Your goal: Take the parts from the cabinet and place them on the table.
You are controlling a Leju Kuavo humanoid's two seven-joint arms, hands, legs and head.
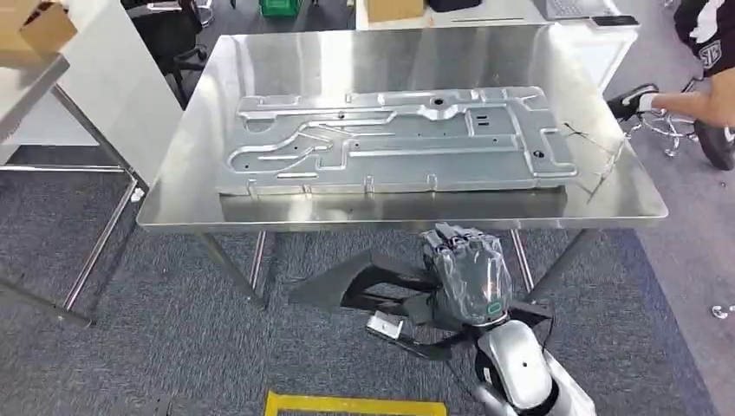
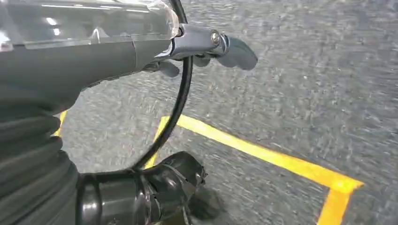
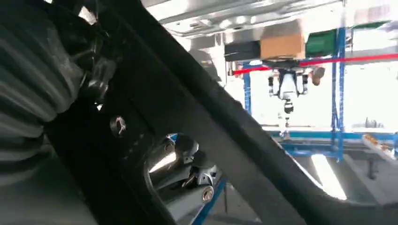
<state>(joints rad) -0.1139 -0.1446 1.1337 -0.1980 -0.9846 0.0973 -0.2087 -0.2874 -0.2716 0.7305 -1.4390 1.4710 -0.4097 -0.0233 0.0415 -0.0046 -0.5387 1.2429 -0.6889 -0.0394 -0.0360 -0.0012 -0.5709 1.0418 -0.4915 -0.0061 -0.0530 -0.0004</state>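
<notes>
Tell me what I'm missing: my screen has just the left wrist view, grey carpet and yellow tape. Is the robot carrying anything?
Observer: Yes. In the head view the right robot hand holds a black part, in front of the near edge of the table.
Operator: Anything on the table?
Observer: A big stamped metal panel lies flat on it.
Operator: Anybody around?
Observer: A person's shoe shows by the far right corner.

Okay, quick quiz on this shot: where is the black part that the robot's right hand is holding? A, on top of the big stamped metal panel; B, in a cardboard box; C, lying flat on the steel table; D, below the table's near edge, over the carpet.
D: the right hand grips the black part below the near edge of the table, over the carpet.
</notes>
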